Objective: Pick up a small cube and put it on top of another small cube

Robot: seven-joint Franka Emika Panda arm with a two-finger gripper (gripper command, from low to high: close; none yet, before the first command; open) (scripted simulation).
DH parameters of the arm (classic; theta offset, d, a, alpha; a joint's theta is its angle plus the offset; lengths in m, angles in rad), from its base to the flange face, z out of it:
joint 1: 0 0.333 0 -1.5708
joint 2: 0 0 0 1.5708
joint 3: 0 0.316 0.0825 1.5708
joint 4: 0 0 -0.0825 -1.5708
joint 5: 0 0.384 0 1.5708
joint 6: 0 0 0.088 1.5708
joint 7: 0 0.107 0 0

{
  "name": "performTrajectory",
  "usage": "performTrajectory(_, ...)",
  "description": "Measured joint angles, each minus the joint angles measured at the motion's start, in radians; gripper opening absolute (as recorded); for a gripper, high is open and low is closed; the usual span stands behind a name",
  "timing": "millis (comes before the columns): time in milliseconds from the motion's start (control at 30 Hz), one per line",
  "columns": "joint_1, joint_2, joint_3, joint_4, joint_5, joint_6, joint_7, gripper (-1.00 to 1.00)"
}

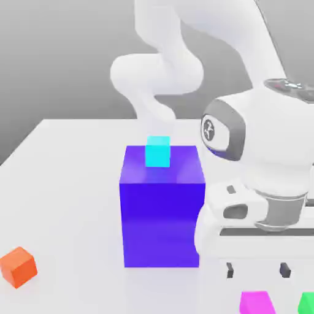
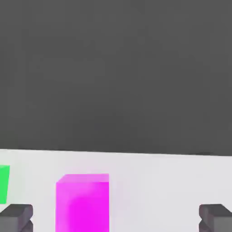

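Magenta, small and plain, a cube (image 1: pixel 257 303) is seen at the exterior view's near edge, on the white tabletop (image 1: pixel 67 202), beside a small green cube (image 1: pixel 307 303). Above it the pincer (image 1: pixel 257 270) of the white arm is held wide open, with nothing gripped. The approach before grasping appears to be in hand; next, the pincer must be centred over the magenta cube, lowered around it, then closed.

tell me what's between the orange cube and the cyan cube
The big blue-purple block: in the exterior view it stands between the orange cube and the cyan cube, which sits on it
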Motion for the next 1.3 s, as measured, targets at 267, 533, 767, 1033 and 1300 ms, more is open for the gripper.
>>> performTrajectory(267,0.055,0.170,-0.060,0.035,-0.059,0.118,0.050,-1.00)
performTrajectory(533,0.020,0.048,-0.011,0.006,0.001,0.026,0.010,-1.00)
performTrajectory(767,0.097,0.036,0.001,0.072,0.041,-0.072,0.180,-1.00)
performTrajectory(1033,0.188,0.029,-0.001,0.163,0.064,-0.157,0.427,-1.00)
performTrajectory(1300,0.240,0.132,-0.043,0.196,0.029,-0.075,0.522,1.00)
